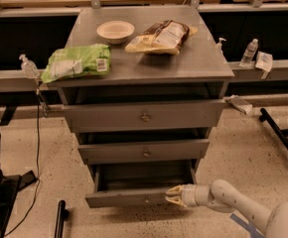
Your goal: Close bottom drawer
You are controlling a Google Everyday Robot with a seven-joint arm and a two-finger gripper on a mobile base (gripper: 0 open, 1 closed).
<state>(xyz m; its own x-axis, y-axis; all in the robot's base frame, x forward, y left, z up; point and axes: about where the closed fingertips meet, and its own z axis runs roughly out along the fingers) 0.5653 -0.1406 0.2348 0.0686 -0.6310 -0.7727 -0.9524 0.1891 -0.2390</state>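
Observation:
The bottom drawer is the lowest and slimmest of three grey drawers. It stands pulled out, its plain grey box open to view, with a small round knob at the centre of its front. My gripper is at the right end of that front, touching it, with the white arm reaching in from the lower right. Its fingers are partly open, still closing, and hold nothing.
The middle drawer and top drawer also stand partly out. On the cabinet top lie a green bag, a white bowl and a brown snack bag. A black stand is on the floor at left.

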